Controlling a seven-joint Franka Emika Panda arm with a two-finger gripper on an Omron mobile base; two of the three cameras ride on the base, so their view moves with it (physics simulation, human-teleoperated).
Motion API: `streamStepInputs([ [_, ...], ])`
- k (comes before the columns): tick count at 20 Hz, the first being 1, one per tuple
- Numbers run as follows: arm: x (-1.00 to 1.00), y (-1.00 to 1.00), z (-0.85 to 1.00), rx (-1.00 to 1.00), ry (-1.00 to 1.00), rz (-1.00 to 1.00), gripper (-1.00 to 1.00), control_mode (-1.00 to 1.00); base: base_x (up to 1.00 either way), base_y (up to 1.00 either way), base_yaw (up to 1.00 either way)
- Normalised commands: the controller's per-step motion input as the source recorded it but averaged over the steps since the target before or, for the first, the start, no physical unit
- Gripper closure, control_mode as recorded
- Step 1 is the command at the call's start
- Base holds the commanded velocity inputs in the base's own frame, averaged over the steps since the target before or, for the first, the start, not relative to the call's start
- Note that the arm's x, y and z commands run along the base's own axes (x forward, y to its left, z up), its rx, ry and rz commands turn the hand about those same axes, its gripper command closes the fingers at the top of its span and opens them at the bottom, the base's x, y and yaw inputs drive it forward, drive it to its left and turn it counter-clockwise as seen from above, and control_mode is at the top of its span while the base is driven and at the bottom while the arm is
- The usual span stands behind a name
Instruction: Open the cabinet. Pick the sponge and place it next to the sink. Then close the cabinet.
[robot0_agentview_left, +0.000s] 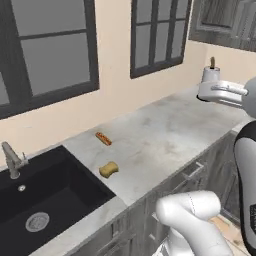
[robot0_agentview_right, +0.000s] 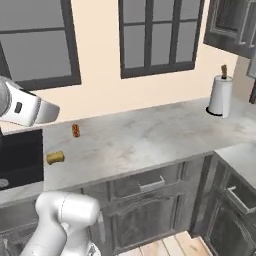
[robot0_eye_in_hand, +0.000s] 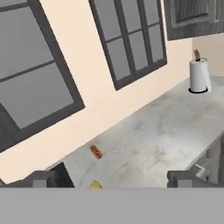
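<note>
Above the table (robot0_agentview_left: 165, 135), the arm reaches high with its hand raised well over the stone top and aimed toward the far wall. At the bottom of the hand view the claw (robot0_eye_in_hand: 112, 178) stands wide, its two dark fingertips (robot0_eye_in_hand: 41, 178) far apart with nothing between them. The sponge (robot0_agentview_left: 108, 169) lies on the table just beside the black sink (robot0_agentview_left: 45, 200), near the table's front edge, well below the claw and apart from it; in the hand view a sliver of it peeks between the tips. A small orange-brown piece (robot0_agentview_left: 103, 138) lies further back toward the wall. The cabinet (robot0_agentview_right: 232, 25) hangs at the upper right, doors shut. The right base view shows the table's corner and the paper towel roll (robot0_agentview_right: 220, 95) standing there; the left base view shows the faucet (robot0_agentview_left: 12, 160).
</note>
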Motion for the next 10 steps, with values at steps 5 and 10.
streamStepInputs([
  [5, 0.00, 0.00, 0.00, 0.00, 0.00, 0.00, -1.00, 1.00, -0.09, 0.16, -0.96],
  [10, 0.00, 0.00, 0.00, 0.00, 0.00, 0.00, -1.00, 1.00, 0.00, 0.11, -0.79],
])
